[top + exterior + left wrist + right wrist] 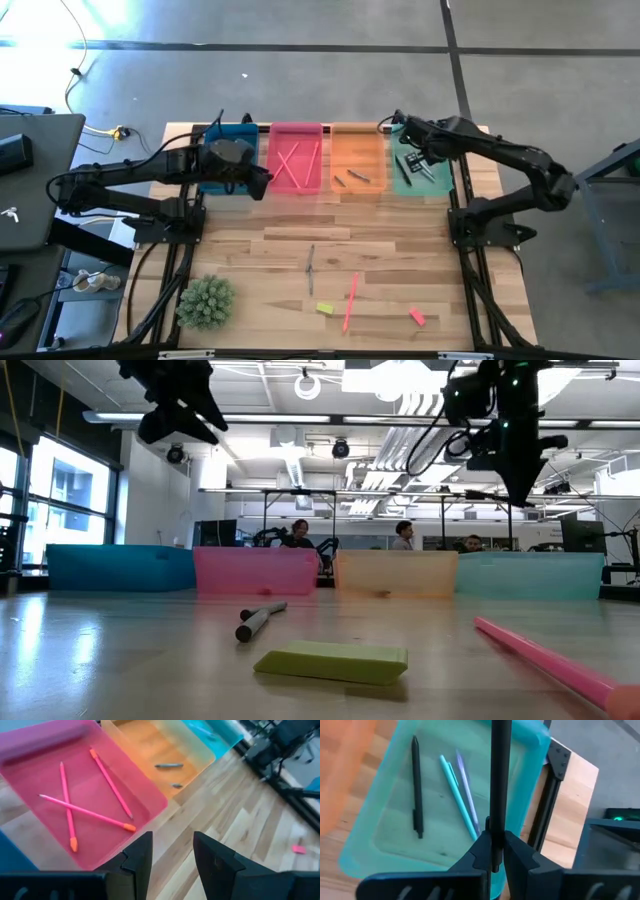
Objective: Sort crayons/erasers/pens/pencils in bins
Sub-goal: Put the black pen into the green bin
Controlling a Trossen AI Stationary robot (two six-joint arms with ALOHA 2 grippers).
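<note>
- We count four shallow translucent plastic bins in a row along the table's far edge: blue bin [232,135], pink bin [296,160], orange bin [358,158], teal-green bin [420,170].
- Pink bin: three long thin pink pencils [85,810], crossing one another.
- Orange bin: two short grey-brown crayons [169,766].
- Teal-green bin: we see one black pen [417,790], one teal pen [456,795] and one pale violet pen [466,785].
- Loose on the wooden table [400,250]: two dark grey sticks [311,268], one long pink stick [351,300], one yellow-green flat eraser [325,308], one pink flat eraser [417,317].
- One green spiky plant [206,302], near left corner.
- Left gripper [172,851]: fingers parted, empty, at the pink bin's near edge.
- Right gripper [495,851]: fingers clamped on one dark pen [500,780], above the teal-green bin.
</note>
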